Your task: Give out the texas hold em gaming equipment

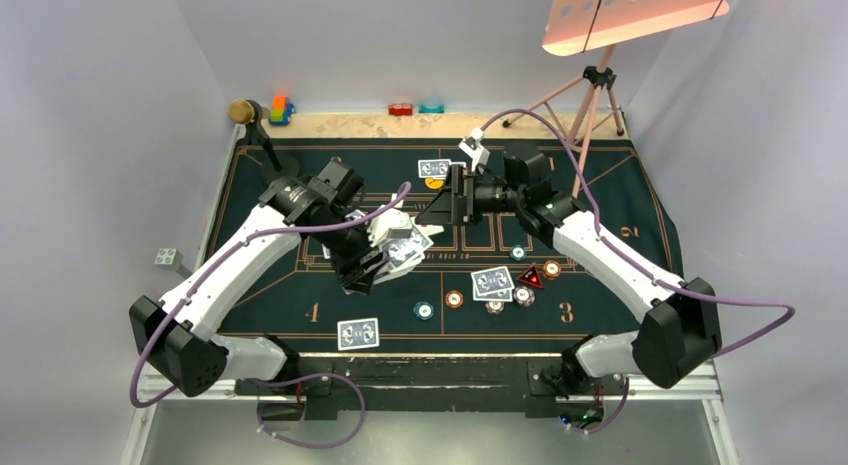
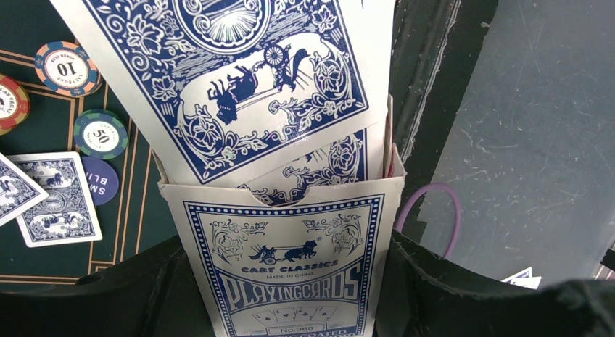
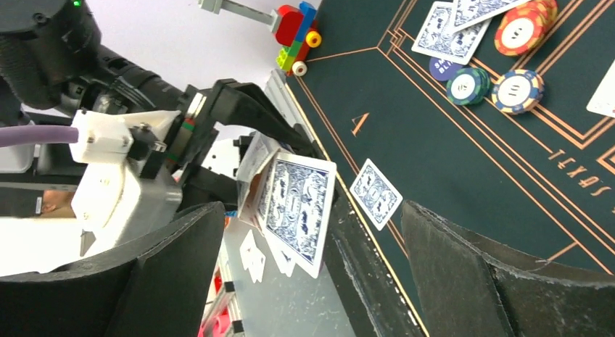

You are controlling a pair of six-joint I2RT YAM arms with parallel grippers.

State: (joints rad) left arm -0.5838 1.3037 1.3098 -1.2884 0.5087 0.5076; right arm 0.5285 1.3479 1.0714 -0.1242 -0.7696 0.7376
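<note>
Where grey walls (image 1: pixel 100 85) ring the felt tabletop (image 1: pixel 400 315), my left hand (image 1: pixel 372 257) clamps the card box (image 2: pixel 290 264); right hand (image 1: pixel 440 210) gapes, empty.

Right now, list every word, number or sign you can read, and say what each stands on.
"CART CLASSICS", "MADE IN CHINA", "PLAYINGCARDS", "No.988": card box.
"10": orange-and-blue chip.
"50": teal chip.
"BLI", the rest hidden: dark blue disc.
"TEXAS", "4", "3", "2": green mat.
Rim lettering on the chips: too small to read.
</note>
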